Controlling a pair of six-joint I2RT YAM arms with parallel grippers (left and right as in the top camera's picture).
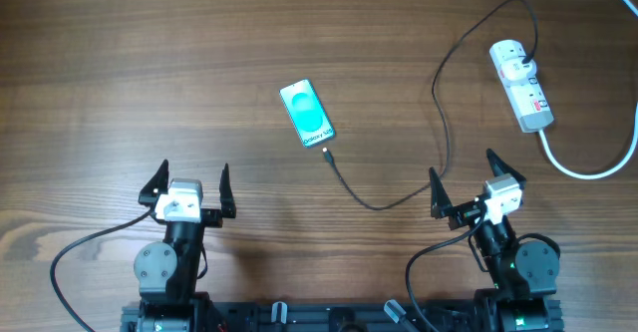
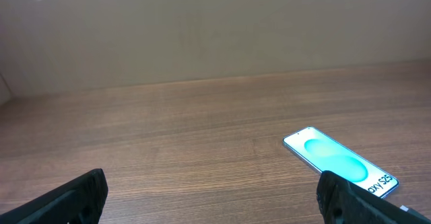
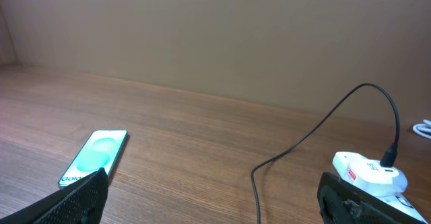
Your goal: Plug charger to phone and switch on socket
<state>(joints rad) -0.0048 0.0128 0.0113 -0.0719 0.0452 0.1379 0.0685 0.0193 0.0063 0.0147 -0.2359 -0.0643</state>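
Black left claw and right claw spread wide, both empty.

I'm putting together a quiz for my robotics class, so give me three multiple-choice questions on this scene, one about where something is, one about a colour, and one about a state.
1. Where is the charger's plug tip relative to the phone? A. Plugged into it. B. On the table just off its lower end. C. Lying on its screen.
2. What colour is the phone's screen? A. Red. B. Black. C. Teal-blue.
3. How do the left fingers and right fingers stand? A. Both pairs open, empty. B. Left shut on the plug tip. C. Right shut on the phone.
Answers: 1 B, the tip lies on bare wood beside the phone. 2 C, every view shows it bright teal. 3 A, both pairs stand spread around nothing.
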